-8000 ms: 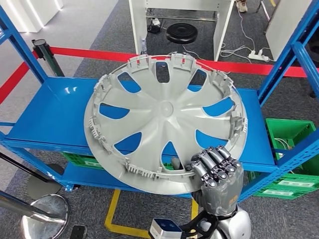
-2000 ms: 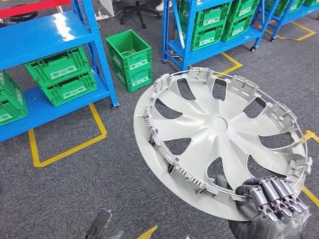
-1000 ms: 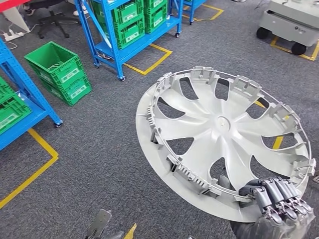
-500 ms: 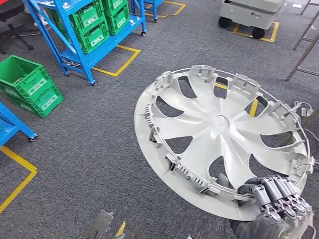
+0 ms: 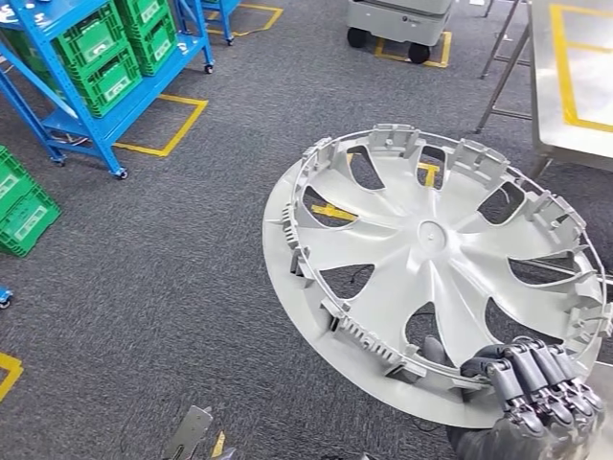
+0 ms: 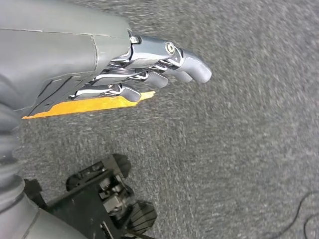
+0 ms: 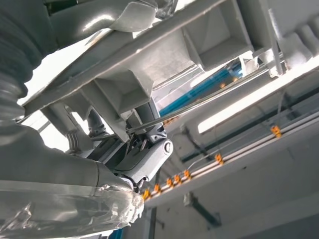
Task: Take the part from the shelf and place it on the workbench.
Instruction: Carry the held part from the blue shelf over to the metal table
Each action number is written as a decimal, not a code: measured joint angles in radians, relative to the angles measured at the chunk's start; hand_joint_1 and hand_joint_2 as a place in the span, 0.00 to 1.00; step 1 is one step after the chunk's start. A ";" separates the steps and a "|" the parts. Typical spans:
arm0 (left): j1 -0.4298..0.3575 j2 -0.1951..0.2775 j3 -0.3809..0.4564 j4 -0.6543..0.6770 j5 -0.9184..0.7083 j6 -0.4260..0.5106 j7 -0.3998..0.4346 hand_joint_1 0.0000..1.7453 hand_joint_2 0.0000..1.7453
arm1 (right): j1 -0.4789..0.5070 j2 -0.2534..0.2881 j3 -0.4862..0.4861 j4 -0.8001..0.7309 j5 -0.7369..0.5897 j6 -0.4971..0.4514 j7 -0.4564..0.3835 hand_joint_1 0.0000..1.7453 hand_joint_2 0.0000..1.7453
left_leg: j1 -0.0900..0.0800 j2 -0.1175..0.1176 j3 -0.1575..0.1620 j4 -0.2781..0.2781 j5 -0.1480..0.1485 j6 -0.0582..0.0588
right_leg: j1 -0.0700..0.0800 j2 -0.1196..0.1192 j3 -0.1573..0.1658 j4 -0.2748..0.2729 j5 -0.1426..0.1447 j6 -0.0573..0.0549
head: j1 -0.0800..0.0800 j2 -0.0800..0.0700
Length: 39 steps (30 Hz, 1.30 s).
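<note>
The robot's right hand (image 5: 532, 398) grips the part (image 5: 434, 264) — a big, round, grey wheel cover with long holes between its spokes. The hand sits at about five o'clock on the cover's rim, with dark fingers (image 5: 538, 374) folded over the edge from the near side. In the right wrist view the same hand (image 7: 144, 159) is pressed up close under the ribbed back of the cover (image 7: 158, 55), and ceiling lights show past it.

The cover is up in the air over the grey carpet floor (image 5: 145, 278), tilted with its far edge higher. It touches nothing but the hand. I think it is held by the rim because the rim is the one thin part a hand can wrap around. I think the tilt comes from its weight hanging out from that single hold.

The left hand (image 6: 112, 64) holds nothing. Its fingers (image 6: 190, 62) reach out almost straight and close together, pointing down at the carpet beside a yellow floor line (image 6: 90, 103). It looks like it hangs at the robot's side, out of the way.

At one o'clock in the head view there is a shiny metal workbench (image 5: 571, 77) with a yellow line on top — likely where the cover should go. It is well apart from the cover for now. At ten o'clock stands a blue shelf (image 5: 94, 67) with green crates (image 5: 108, 57). At twelve o'clock a pale cart on wheels (image 5: 397, 19) is parked.

So the carrying step seems to be going on, and the putting down is not yet done.
</note>
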 joint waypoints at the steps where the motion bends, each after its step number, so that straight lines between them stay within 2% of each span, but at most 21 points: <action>1: -0.001 0.000 0.000 0.000 0.000 0.000 -0.001 0.00 1.00 | 0.002 0.004 -0.005 -0.003 0.000 0.000 -0.004 0.93 1.00 | 0.000 0.011 0.001 0.000 -0.001 -0.002 | -0.003 -0.012 0.044 -0.071 0.032 0.002 | 0.000 0.000; 3: -0.002 0.000 0.000 0.000 0.001 0.000 -0.002 0.00 1.00 | 0.005 0.010 -0.013 -0.007 0.000 0.000 -0.009 0.93 1.00 | -0.003 0.029 0.004 0.003 -0.004 -0.012 | 0.000 -0.046 0.127 -0.209 0.070 -0.003 | 0.000 0.000; 4: -0.003 0.000 0.000 0.000 0.001 0.000 -0.002 0.00 1.00 | 0.006 0.013 -0.016 -0.009 0.000 0.000 -0.011 0.93 1.00 | -0.006 0.036 0.004 0.005 -0.006 -0.018 | 0.002 -0.056 0.149 -0.247 0.076 -0.009 | -0.001 0.000; 7: -0.006 0.001 -0.001 0.000 0.004 0.000 -0.005 0.00 1.00 | 0.012 0.023 -0.028 -0.017 0.000 0.000 -0.013 0.93 1.00 | -0.006 0.052 0.005 0.009 -0.008 -0.031 | 0.004 -0.036 0.149 -0.256 0.078 -0.033 | -0.003 0.000; 9: -0.010 0.000 -0.001 0.000 0.008 0.000 -0.009 0.00 1.00 | 0.016 0.031 -0.035 -0.024 0.001 0.000 -0.014 0.93 1.00 | -0.002 0.021 -0.010 0.046 -0.040 -0.040 | 0.004 -0.018 0.146 -0.258 0.083 -0.048 | -0.005 0.000; 11: -0.011 -0.001 -0.001 0.000 0.011 0.000 -0.013 0.00 1.00 | 0.016 0.037 -0.041 -0.030 0.001 0.000 -0.015 0.93 1.00 | 0.001 -0.031 -0.062 0.163 -0.107 -0.042 | 0.005 0.002 0.142 -0.259 0.087 -0.059 | -0.008 0.000; 13: -0.008 -0.001 -0.001 0.000 0.012 0.002 -0.014 0.00 1.00 | 0.017 0.041 -0.046 -0.034 0.000 0.000 -0.017 0.93 1.00 | 0.000 -0.048 -0.124 0.292 -0.155 -0.037 | 0.010 0.028 0.138 -0.259 0.089 -0.066 | -0.008 0.000; 15: -0.008 0.000 -0.001 0.000 0.013 0.004 -0.016 0.00 1.00 | 0.018 0.046 -0.055 -0.036 0.000 0.000 -0.022 0.93 1.00 | -0.002 -0.054 -0.133 0.297 -0.125 -0.027 | 0.015 0.057 0.138 -0.257 0.091 -0.067 | -0.008 0.000; 18: -0.012 0.001 -0.001 0.000 0.019 0.009 -0.018 0.00 1.00 | 0.022 0.055 -0.067 -0.043 0.000 0.000 -0.031 0.93 1.00 | -0.006 -0.108 -0.055 0.112 -0.016 -0.007 | 0.019 0.096 0.138 -0.254 0.093 -0.066 | -0.008 0.000; 20: -0.014 0.001 -0.001 0.000 0.022 0.013 -0.019 0.00 1.00 | 0.023 0.061 -0.074 -0.051 0.000 0.000 -0.037 0.93 1.00 | -0.006 -0.142 -0.026 0.042 -0.001 -0.003 | 0.017 0.117 0.129 -0.250 0.096 -0.057 | -0.009 0.000; 22: -0.017 -0.001 -0.002 0.000 0.024 0.015 -0.019 0.00 1.00 | 0.026 0.067 -0.083 -0.063 0.001 0.000 -0.041 0.93 1.00 | -0.006 -0.131 -0.021 0.025 -0.004 -0.002 | 0.014 0.135 0.116 -0.250 0.101 -0.045 | -0.010 0.000; 23: -0.018 -0.003 -0.003 0.000 0.025 0.017 -0.019 0.00 1.00 | 0.028 0.070 -0.087 -0.069 0.001 0.000 -0.041 0.93 1.00 | -0.005 -0.120 -0.020 0.019 0.000 0.000 | 0.014 0.126 0.109 -0.244 0.098 -0.040 | -0.009 0.000; 26: -0.019 -0.007 -0.005 0.000 0.027 0.021 -0.019 0.00 1.00 | 0.029 0.076 -0.097 -0.082 0.001 0.000 -0.042 0.93 1.00 | -0.004 -0.078 -0.015 0.004 0.008 0.008 | 0.016 0.041 0.050 -0.128 0.025 -0.026 | -0.003 0.000; 28: -0.016 -0.008 -0.006 0.000 0.027 0.023 -0.019 0.00 1.00 | 0.028 0.079 -0.102 -0.086 0.001 0.000 -0.043 0.93 1.00 | -0.005 -0.045 -0.016 0.004 0.007 0.008 | 0.010 0.014 -0.009 -0.002 -0.031 -0.015 | -0.001 0.000; 29: -0.015 -0.008 -0.006 0.000 0.027 0.023 -0.019 0.00 1.00 | 0.028 0.081 -0.105 -0.087 0.001 0.000 -0.044 0.93 1.00 | -0.005 -0.029 -0.016 0.005 0.006 0.007 | 0.006 0.010 -0.022 0.027 -0.036 -0.010 | -0.001 0.000; 30: -0.016 -0.009 -0.007 0.000 0.027 0.024 -0.019 0.00 1.00 | 0.029 0.082 -0.107 -0.089 0.001 0.000 -0.045 0.93 1.00 | -0.004 -0.015 -0.016 0.005 0.005 0.006 | 0.002 0.005 -0.015 0.016 -0.022 -0.006 | -0.001 0.000; 32: -0.017 -0.010 -0.009 0.000 0.027 0.026 -0.019 0.00 1.00 | 0.030 0.086 -0.113 -0.093 0.001 0.000 -0.046 0.93 1.00 | -0.004 0.008 -0.012 0.006 0.000 -0.001 | -0.006 -0.025 0.057 -0.109 0.037 0.002 | -0.001 0.000; 34: -0.019 -0.011 -0.013 0.000 0.028 0.032 -0.019 0.00 1.00 | 0.031 0.092 -0.119 -0.101 0.001 0.000 -0.045 0.93 1.00 | -0.008 0.026 -0.007 0.009 -0.006 -0.012 | -0.005 -0.060 0.127 -0.225 0.072 -0.003 | -0.002 0.000; 35: -0.020 -0.010 -0.015 0.000 0.030 0.034 -0.019 0.00 1.00 | 0.031 0.094 -0.122 -0.105 0.001 0.000 -0.044 0.93 1.00 | -0.011 0.032 -0.004 0.011 -0.008 -0.017 | -0.003 -0.068 0.141 -0.248 0.074 -0.009 | -0.003 0.000; 37: -0.021 -0.011 -0.019 0.000 0.034 0.038 -0.019 0.00 1.00 | 0.032 0.099 -0.130 -0.115 0.000 0.000 -0.040 0.93 1.00 | -0.010 0.047 -0.001 0.013 -0.010 -0.026 | 0.001 -0.048 0.139 -0.249 0.074 -0.025 | -0.006 0.000; 39: -0.023 -0.012 -0.022 0.000 0.037 0.042 -0.019 0.00 1.00 | 0.035 0.103 -0.140 -0.125 0.000 0.000 -0.036 0.93 1.00 | -0.005 0.026 -0.006 0.032 -0.031 -0.037 | 0.000 -0.028 0.138 -0.251 0.077 -0.039 | -0.008 0.000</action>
